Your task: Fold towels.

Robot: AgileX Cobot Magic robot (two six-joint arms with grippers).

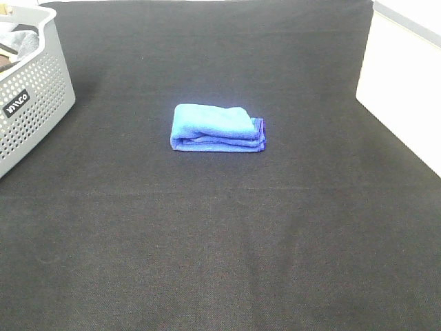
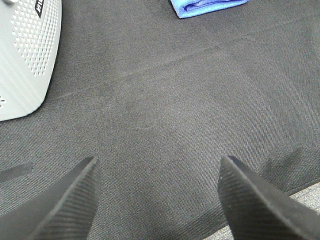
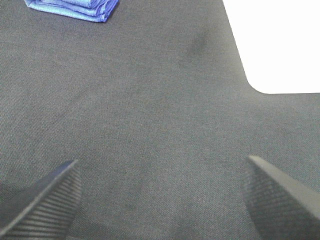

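dark woven surface (image 1: 220,262) under me, bare cloth nearest. my left end effector (image 2: 157,197) hangs spread wide, holding nothing. my right end effector (image 3: 162,195) likewise gapes, empty. farther out, mid-surface, blue towel (image 1: 217,128) lies folded in a compact stack, well apart from both. grey perforated basket (image 1: 31,114) sits at far left edge.

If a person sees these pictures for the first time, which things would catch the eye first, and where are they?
The bright blue towel stands out first: it lies folded into a small thick bundle near the middle of the black cloth-covered table. Next is the grey perforated basket at the table's far left edge. Both end effectors, left and right, are open and hold nothing.
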